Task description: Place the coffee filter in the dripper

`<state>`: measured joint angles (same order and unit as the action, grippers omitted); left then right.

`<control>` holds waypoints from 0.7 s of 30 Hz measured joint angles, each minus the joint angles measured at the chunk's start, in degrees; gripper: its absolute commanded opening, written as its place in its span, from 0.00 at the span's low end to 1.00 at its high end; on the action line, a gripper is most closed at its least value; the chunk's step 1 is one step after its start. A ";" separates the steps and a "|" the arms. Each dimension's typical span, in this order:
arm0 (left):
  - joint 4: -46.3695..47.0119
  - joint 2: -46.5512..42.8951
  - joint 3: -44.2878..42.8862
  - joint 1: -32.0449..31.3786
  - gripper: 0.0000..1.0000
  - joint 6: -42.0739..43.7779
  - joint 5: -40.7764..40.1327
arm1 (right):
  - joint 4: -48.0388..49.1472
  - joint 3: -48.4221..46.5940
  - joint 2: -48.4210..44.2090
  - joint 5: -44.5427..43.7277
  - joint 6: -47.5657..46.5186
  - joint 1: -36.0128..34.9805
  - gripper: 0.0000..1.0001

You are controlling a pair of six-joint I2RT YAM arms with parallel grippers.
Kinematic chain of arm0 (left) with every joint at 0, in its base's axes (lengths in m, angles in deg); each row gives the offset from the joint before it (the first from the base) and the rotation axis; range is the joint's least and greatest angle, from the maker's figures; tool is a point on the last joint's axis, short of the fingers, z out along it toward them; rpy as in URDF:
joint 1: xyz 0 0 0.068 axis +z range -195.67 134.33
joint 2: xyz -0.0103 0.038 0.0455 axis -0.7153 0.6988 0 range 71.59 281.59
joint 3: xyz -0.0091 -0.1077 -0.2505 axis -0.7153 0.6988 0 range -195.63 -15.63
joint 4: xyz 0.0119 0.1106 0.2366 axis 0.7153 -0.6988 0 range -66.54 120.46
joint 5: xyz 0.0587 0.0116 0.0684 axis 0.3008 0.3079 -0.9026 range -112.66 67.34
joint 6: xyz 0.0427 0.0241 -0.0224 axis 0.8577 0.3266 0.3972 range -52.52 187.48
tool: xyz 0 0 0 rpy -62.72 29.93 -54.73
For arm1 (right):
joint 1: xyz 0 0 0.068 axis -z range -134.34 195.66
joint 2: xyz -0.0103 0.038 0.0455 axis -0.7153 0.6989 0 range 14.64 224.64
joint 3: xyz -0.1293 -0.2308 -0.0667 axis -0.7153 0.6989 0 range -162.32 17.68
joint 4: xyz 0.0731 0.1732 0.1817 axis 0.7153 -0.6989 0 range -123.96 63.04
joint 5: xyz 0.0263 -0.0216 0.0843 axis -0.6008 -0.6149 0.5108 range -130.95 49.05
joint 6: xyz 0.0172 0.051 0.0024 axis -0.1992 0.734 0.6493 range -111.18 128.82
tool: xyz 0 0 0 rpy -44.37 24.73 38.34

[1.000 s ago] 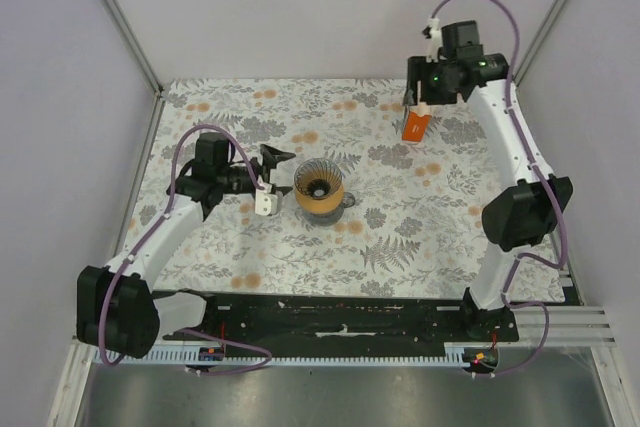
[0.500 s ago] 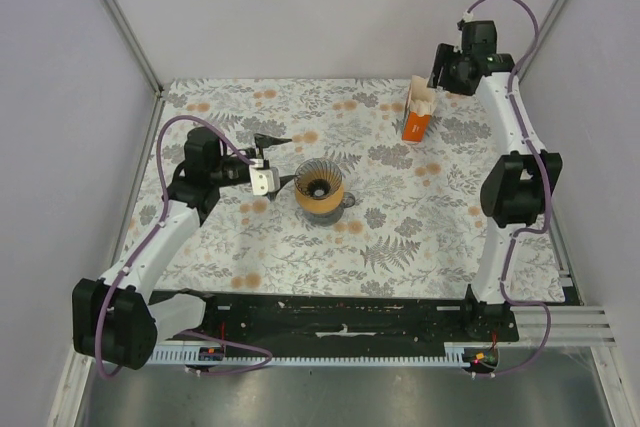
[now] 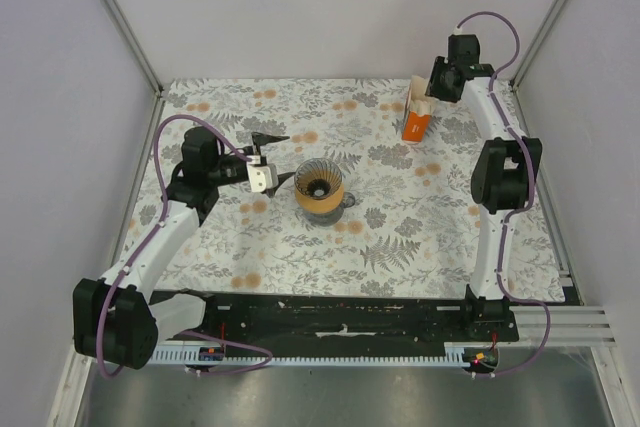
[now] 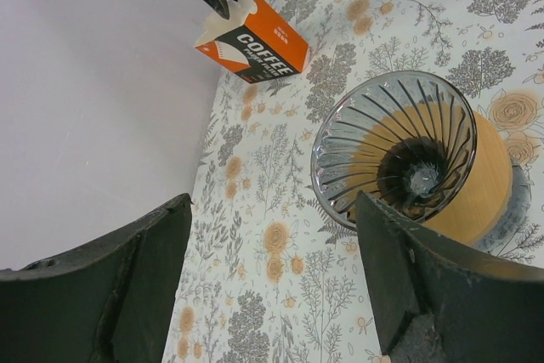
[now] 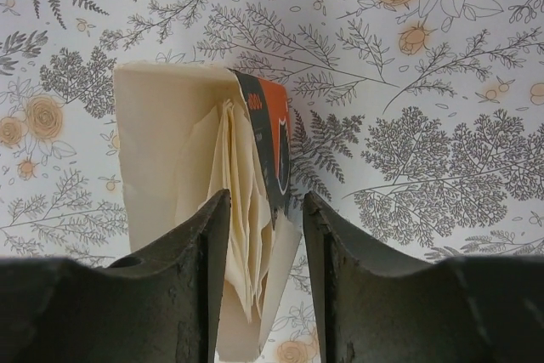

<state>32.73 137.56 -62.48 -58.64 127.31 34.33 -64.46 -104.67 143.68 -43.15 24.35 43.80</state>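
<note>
The dripper (image 3: 318,187), a grey ribbed see-through cone on a tan collar, stands mid-table and holds nothing; it also shows in the left wrist view (image 4: 399,159). My left gripper (image 3: 278,159) hovers open just left of it, nothing between its fingers (image 4: 272,206). At the back right stands the orange carton (image 3: 415,122). My right gripper (image 5: 259,210) hangs over its open top, jaws narrowed on either side of the stack of cream papers (image 5: 242,210), with a gap still showing at the right finger. A coffee filter on its own is out of view.
The floral tablecloth (image 3: 400,237) covers the table. Pale walls with metal corner posts (image 3: 120,22) close in the left, back and right sides. The carton (image 4: 255,40) stands close to the back wall, with the right gripper's black fingers above it.
The right gripper has come down over the carton's open top and its jaws have narrowed around the papers. The left gripper has risen slightly, still just left of the dripper.
</note>
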 measured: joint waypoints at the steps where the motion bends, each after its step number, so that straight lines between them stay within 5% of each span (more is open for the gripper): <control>1: 0.02 0.00 0.00 0.07 0.83 0.00 0.02 | 0.44 -0.02 0.42 -0.28 -0.02 0.00 0.42; 9: 0.24 0.04 0.00 0.15 0.82 -0.04 0.04 | 3.45 -0.61 2.43 -0.15 -1.29 0.00 0.00; 16: 1.75 0.13 0.00 0.15 0.82 -3.04 -0.09 | 7.19 1.40 1.64 0.92 -6.14 0.00 0.00; 21: 8.63 2.73 -0.13 0.37 0.80 -15.98 -2.73 | 10.60 11.10 -5.49 1.38 -11.37 -0.17 0.00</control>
<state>41.36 140.30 -62.61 -58.27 111.34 31.60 -53.86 -93.56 138.19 -41.77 12.99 43.62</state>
